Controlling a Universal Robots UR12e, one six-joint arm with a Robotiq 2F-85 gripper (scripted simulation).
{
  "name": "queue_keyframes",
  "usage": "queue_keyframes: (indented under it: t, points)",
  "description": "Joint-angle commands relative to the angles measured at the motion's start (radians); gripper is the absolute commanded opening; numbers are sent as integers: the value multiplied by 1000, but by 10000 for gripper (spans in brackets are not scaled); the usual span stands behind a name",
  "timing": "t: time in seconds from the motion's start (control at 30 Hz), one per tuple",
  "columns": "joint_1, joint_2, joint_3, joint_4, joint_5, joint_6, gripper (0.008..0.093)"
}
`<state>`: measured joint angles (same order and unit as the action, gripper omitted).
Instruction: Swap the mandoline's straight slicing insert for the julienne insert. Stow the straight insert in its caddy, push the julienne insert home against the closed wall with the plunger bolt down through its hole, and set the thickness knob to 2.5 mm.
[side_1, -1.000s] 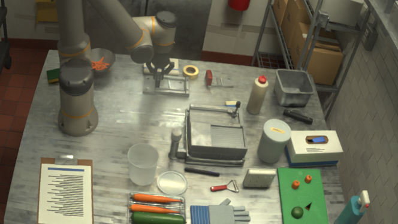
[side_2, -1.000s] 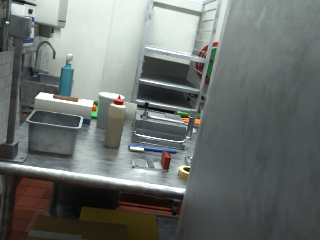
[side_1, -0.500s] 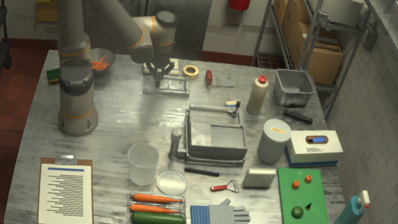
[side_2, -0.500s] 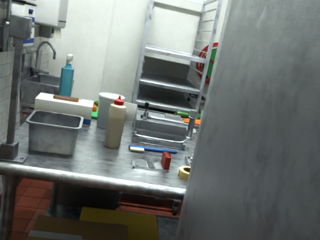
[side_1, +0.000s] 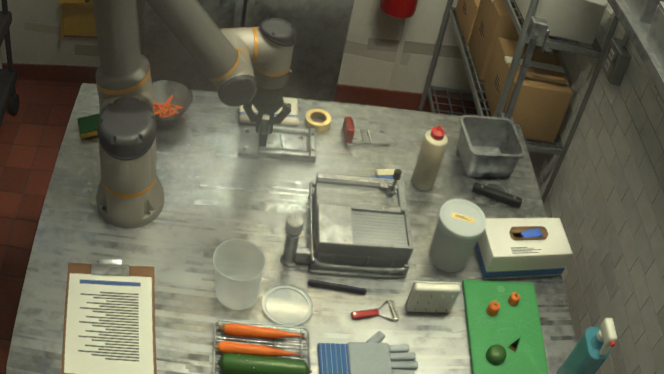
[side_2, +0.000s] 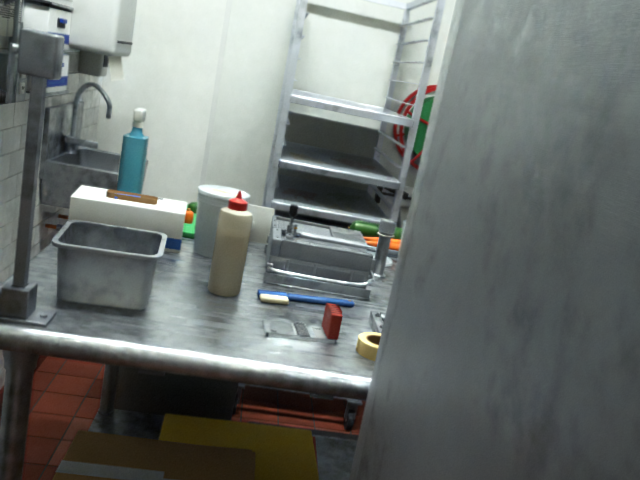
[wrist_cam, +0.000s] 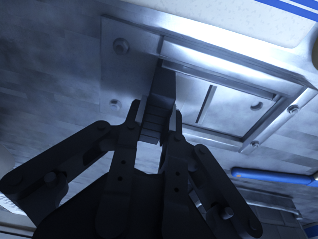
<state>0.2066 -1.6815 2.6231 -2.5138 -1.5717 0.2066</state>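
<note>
The straight slicing insert (wrist_cam: 226, 108) lies flat inside its metal caddy (side_1: 278, 142) at the back of the table, and my gripper (wrist_cam: 155, 118) has its two fingers clamped on the insert's dark ribbed handle (wrist_cam: 156, 108) at the caddy's left end. The mandoline (side_1: 360, 227) sits mid-table with its ribbed deck showing and its plunger bolt (side_1: 396, 176) standing at the far right corner. The thickness knob (side_1: 294, 232) is the upright post on the mandoline's left. The julienne insert (side_1: 364, 135), with a red handle, lies flat to the right of the caddy.
Behind the caddy lies a folded white towel (wrist_cam: 231, 18), and a roll of tape (side_1: 318, 119) sits to the right. A blue-handled brush (wrist_cam: 272, 176) lies between caddy and mandoline. A squeeze bottle (side_1: 429, 157) and steel bin (side_1: 489, 145) stand further right. A large grey panel (side_2: 517, 258) blocks the second side camera.
</note>
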Motion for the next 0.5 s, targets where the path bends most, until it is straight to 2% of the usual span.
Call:
queue_keyframes:
  t: [0.0, 0.37, 0.47]
  points:
    - [0, 0, 0, 0, 0, 0, 255]
    - [0, 0, 0, 0, 0, 0, 475]
    - [0, 0, 0, 0, 0, 0, 480]
